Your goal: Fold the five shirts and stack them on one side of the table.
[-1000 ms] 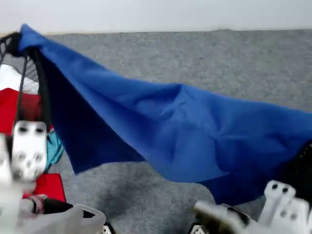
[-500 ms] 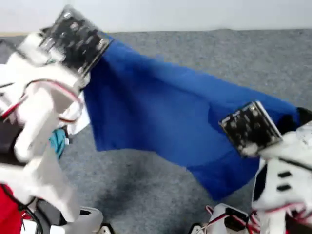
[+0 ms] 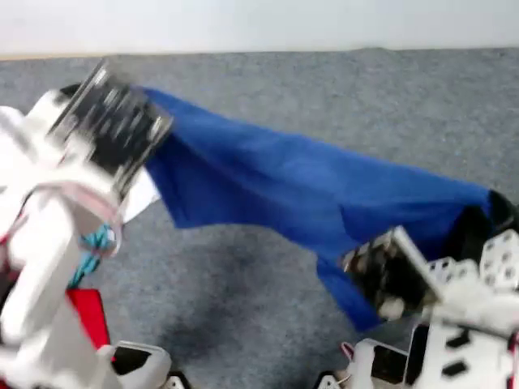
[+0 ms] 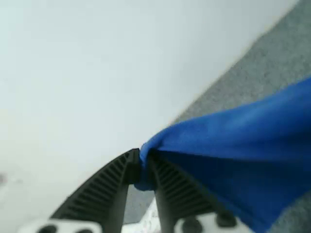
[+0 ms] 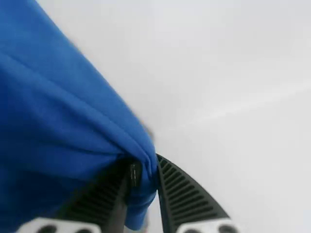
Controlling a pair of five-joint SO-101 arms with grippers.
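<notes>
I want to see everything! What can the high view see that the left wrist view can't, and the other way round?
The high view adds the whole blue shirt stretched between the two arms, plus a red cloth and a teal cloth near the left arm. The left wrist view adds a close look at the left tool shut on the shirt's corner. Both share the blue shirt and the grey table.

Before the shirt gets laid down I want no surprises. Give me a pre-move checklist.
1. Grip of left end effector on blue shirt: ok, shut on a corner.
2. Grip of right end effector on it: ok, shut.
3. Spread between both arms: ok.
4. Cloth taut: not ok, a flap hangs low.
5. State of table beneath it: cannot tell, cloth hides it.
6. Apart from red shirt: ok.
</notes>
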